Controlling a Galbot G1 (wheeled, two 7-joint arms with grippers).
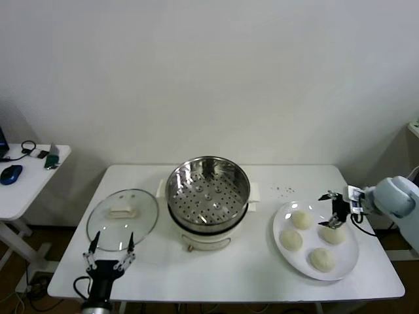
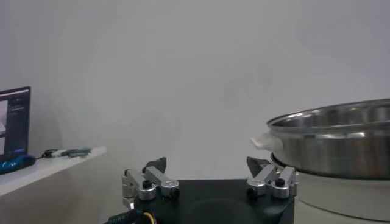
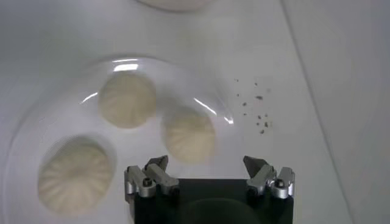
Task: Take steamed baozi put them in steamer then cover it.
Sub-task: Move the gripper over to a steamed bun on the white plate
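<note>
The steamer (image 1: 208,196) stands open mid-table, its perforated tray bare. Its steel wall also shows in the left wrist view (image 2: 335,137). The glass cover (image 1: 122,211) lies flat to its left. Several steamed baozi (image 1: 301,219) sit on a white plate (image 1: 348,256) at the right. My right gripper (image 1: 335,209) hovers open over the plate's far side, just above one baozi (image 3: 188,134), with nothing between its fingers (image 3: 207,164). Near the cover's front rim my left gripper (image 1: 110,248) stands open and empty (image 2: 207,164).
Dark crumbs (image 1: 283,190) dot the white table (image 1: 262,261) behind the plate. A low side table (image 1: 26,183) at the far left carries a blue mouse (image 1: 10,174) and cables. A white wall stands behind.
</note>
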